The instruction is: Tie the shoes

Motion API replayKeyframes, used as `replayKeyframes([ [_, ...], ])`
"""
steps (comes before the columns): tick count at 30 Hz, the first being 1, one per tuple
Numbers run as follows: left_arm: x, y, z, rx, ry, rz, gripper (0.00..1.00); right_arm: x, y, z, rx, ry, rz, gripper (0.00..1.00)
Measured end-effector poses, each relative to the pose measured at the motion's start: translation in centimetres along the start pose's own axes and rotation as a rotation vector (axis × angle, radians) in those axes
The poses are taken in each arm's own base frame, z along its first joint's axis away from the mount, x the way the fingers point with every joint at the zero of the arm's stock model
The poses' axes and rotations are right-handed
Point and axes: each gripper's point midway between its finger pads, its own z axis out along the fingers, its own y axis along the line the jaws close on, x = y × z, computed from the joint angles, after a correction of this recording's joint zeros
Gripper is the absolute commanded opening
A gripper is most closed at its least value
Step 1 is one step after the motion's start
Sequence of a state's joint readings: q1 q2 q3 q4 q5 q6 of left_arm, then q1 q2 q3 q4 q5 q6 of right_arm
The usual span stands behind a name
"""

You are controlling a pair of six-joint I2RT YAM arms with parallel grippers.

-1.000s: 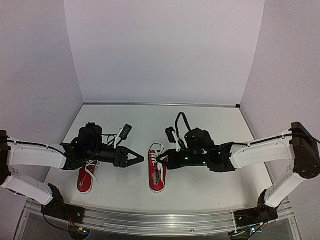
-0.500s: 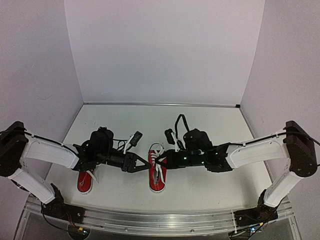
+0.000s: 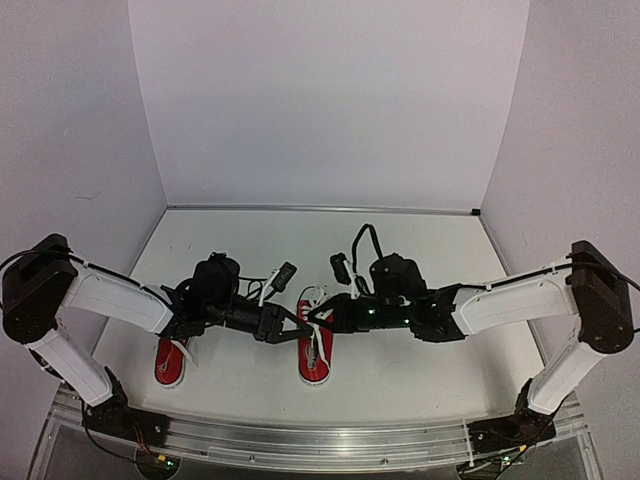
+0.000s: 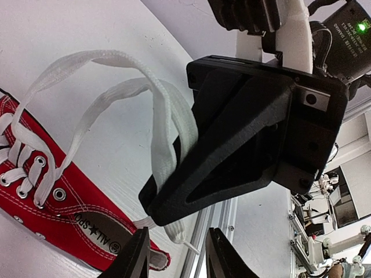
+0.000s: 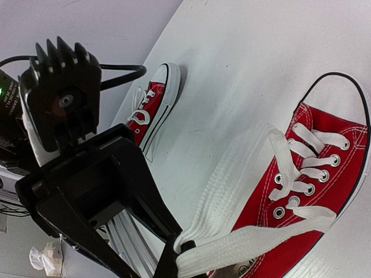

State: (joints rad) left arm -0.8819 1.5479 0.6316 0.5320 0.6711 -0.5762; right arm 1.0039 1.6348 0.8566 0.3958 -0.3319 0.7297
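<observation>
The red sneaker (image 3: 314, 358) is sitting near the table's (image 3: 420, 250) front edge, about midway across, toe pointing away, with its white laces (image 4: 165, 116) being lifted up off the eyelets in a loop. The right gripper (image 3: 319, 317) is clamping down on those laces, jaws pressed together around both strands. The left gripper (image 3: 299, 328) is reaching in from the left, tip to tip with it over the sneaker; its two fingers are standing apart, a loose lace end hanging between them. The second red sneaker (image 3: 168, 362) is lying well to the left, under the left arm.
</observation>
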Motion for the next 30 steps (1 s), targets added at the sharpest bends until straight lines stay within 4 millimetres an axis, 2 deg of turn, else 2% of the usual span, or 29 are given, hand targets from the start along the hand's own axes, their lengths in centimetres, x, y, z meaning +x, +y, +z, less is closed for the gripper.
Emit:
replayKeyframes([
  [3,0.1,0.0,0.5,0.01,0.008,0.001,0.27,-0.1,0.2,0.0,-0.009,-0.002,0.001,0.0],
  [10,0.3,0.2,0.8,0.013,0.011,-0.003,0.0,-0.1,0.2,0.0,-0.014,-0.001,0.007,0.04],
  [16,-0.4,-0.4,0.0,-0.004,-0.014,0.006,0.0,-0.2,-0.3,-0.1,-0.01,-0.008,0.02,0.16],
  [18,-0.9,-1.0,-0.7,-0.02,-0.034,0.017,0.0,0.1,-0.8,-0.2,-0.002,-0.005,0.032,0.21],
  [21,-2.0,-1.9,-2.4,-0.052,-0.073,0.025,0.0,0.8,-1.6,-0.6,0.014,0.007,0.044,0.25],
  [24,-3.3,-2.0,-4.2,-0.105,-0.122,0.02,0.0,1.5,-2.3,-1.1,0.026,0.015,0.053,0.27],
  [27,-4.5,-0.4,-6.9,-0.211,-0.18,-0.023,0.0,2.0,-2.9,-1.5,0.037,0.023,0.062,0.28],
  [28,-4.9,0.4,-7.8,-0.252,-0.201,-0.043,0.0,2.2,-3.0,-1.6,0.041,0.025,0.064,0.31],
  [29,-5.2,1.3,-9.0,-0.302,-0.221,-0.074,0.0,2.3,-3.2,-1.7,0.046,0.028,0.067,0.37],
  [30,-5.4,2.2,-10.2,-0.354,-0.242,-0.104,0.0,2.5,-3.4,-1.9,0.053,0.031,0.07,0.49],
])
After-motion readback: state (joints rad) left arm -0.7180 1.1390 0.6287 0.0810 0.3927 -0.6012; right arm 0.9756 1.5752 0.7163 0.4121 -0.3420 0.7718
